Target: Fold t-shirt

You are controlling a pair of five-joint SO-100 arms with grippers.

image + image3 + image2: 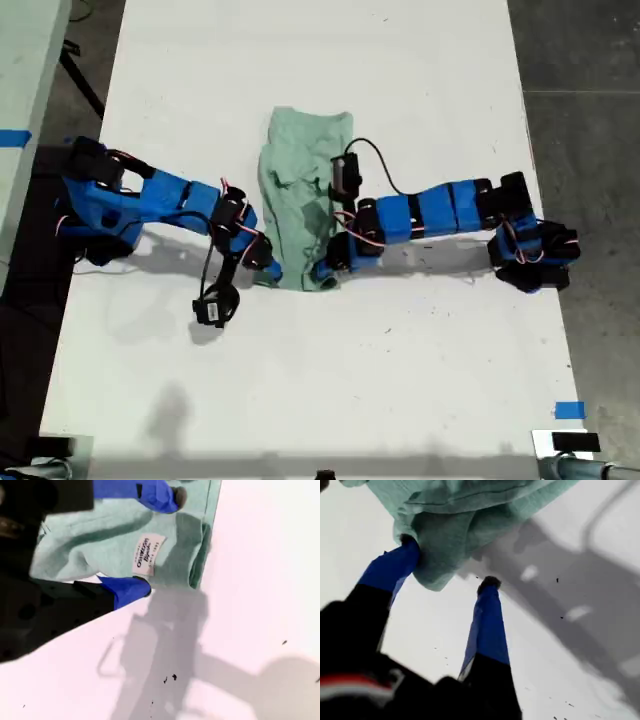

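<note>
The pale mint-green t-shirt lies folded into a narrow strip in the middle of the white table. My first gripper, on the arm at the exterior view's left, is open at the strip's near corner. In the first wrist view a bunched fold of the t-shirt touches one fingertip. My second gripper, on the arm at the exterior view's right, is open at the other near corner. Its fingers straddle the t-shirt around a white label, close to the hem.
Both arm bases sit at the table's side edges in the exterior view. Blue tape marks the table near the exterior view's lower right. Grey floor lies beyond the table edges. Arm shadows fall on the table toward the front.
</note>
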